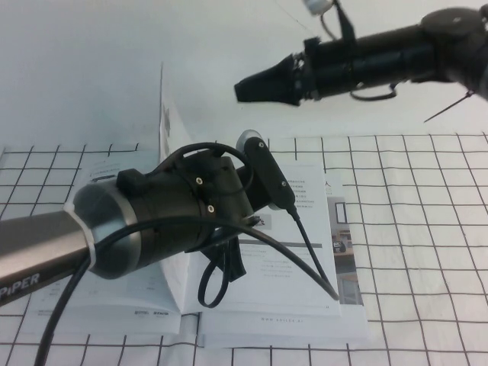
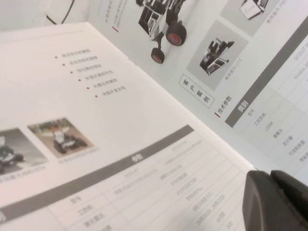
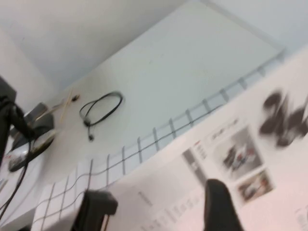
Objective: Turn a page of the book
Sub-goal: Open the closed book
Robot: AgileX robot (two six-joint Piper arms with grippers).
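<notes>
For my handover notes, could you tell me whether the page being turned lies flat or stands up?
Standing up: the page rises on edge from the open book.

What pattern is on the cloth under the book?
A black grid on white cloth, clearest in the high view.

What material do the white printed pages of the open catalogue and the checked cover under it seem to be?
The white printed pages of the open catalogue look like thin coated paper with a slight gloss: one sheet stands up on its own. The white, black-gridded table cover is probably cloth or soft plastic sheet; it looks matt, and its lines waver. The left gripper is over the book, the right gripper raised behind it.
</notes>
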